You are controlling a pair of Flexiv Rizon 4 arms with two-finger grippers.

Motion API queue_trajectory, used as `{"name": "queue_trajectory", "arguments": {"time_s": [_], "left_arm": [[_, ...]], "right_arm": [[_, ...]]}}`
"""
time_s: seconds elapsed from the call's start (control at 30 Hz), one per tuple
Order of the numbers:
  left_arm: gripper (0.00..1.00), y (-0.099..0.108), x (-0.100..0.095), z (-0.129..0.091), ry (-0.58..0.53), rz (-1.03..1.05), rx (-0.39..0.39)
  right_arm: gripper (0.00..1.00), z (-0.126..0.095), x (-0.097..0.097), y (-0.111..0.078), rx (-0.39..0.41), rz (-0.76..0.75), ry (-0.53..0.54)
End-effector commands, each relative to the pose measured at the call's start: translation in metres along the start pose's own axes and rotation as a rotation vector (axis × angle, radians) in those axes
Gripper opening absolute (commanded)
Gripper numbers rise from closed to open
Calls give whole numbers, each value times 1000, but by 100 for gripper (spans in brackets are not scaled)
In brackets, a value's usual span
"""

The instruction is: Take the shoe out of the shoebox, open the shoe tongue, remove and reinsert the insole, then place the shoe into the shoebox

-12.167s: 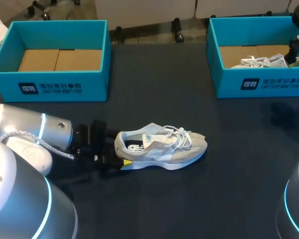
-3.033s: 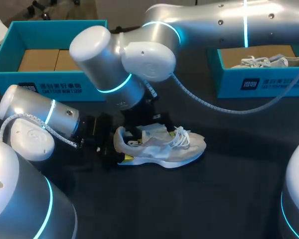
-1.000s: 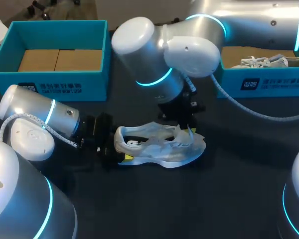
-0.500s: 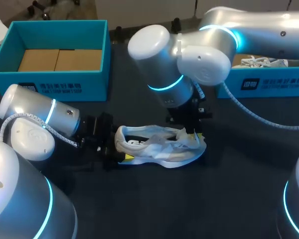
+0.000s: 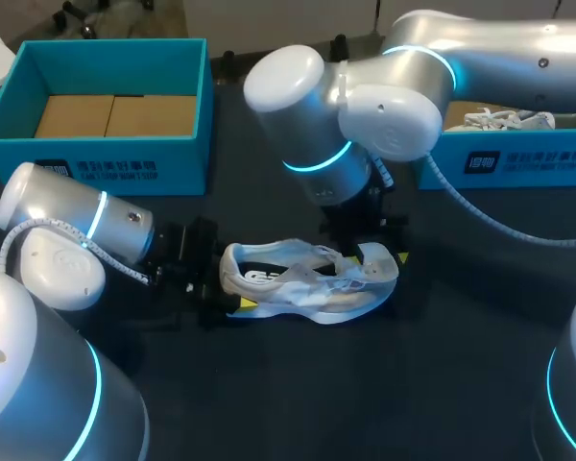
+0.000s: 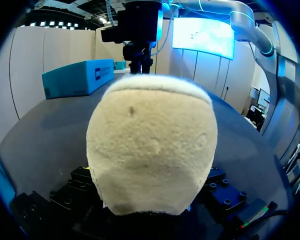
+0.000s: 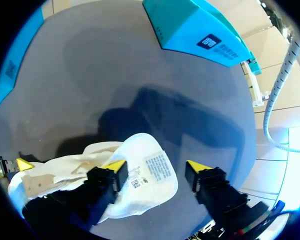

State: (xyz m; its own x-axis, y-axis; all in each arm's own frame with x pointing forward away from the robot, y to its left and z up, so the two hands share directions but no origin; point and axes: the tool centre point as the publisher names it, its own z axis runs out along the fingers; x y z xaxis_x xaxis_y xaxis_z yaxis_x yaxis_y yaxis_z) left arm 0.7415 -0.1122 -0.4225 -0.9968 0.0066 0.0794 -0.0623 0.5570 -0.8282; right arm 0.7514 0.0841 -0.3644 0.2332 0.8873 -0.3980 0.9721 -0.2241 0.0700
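A pale beige shoe (image 5: pixel 307 283) stands on the dark table with its toe to the right. Its tongue (image 5: pixel 376 257) is folded forward over the laces. My left gripper (image 5: pixel 216 286) is at the heel, one finger on each side, shut on it. In the left wrist view the fuzzy heel (image 6: pixel 150 145) hides the fingertips. My right gripper (image 5: pixel 365 242) hangs just above the tongue. In the right wrist view the right gripper (image 7: pixel 156 166) is open, and the white tongue (image 7: pixel 152 175) with its label lies loose under and between the yellow tips.
A teal shoebox (image 5: pixel 96 96) with a bare cardboard floor stands at the back left. A second teal shoebox (image 5: pixel 499 149) at the back right holds another shoe (image 5: pixel 504 118). My right arm's elbow (image 5: pixel 298 106) looms over the table's middle.
My right gripper drew the tongue toward the toe, then opened and let it go. The tongue now lies folded forward. The left arm has moved slightly.
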Motion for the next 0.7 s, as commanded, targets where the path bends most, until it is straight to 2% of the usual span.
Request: {"name": "queue_trajectory", "arguments": {"time_s": [0.03,0.4,0.7], "left_arm": [[0,1,-1,0,-1,-1,-3],[0,1,-1,0,-1,-1,-3],[0,1,-1,0,-1,-1,-3]], "right_arm": [[100,-12,16,-10,-25,43,-25],[100,-42,31,-8,-92,27,-18],[100,-70,32,-1,-157,27,-25]]}}
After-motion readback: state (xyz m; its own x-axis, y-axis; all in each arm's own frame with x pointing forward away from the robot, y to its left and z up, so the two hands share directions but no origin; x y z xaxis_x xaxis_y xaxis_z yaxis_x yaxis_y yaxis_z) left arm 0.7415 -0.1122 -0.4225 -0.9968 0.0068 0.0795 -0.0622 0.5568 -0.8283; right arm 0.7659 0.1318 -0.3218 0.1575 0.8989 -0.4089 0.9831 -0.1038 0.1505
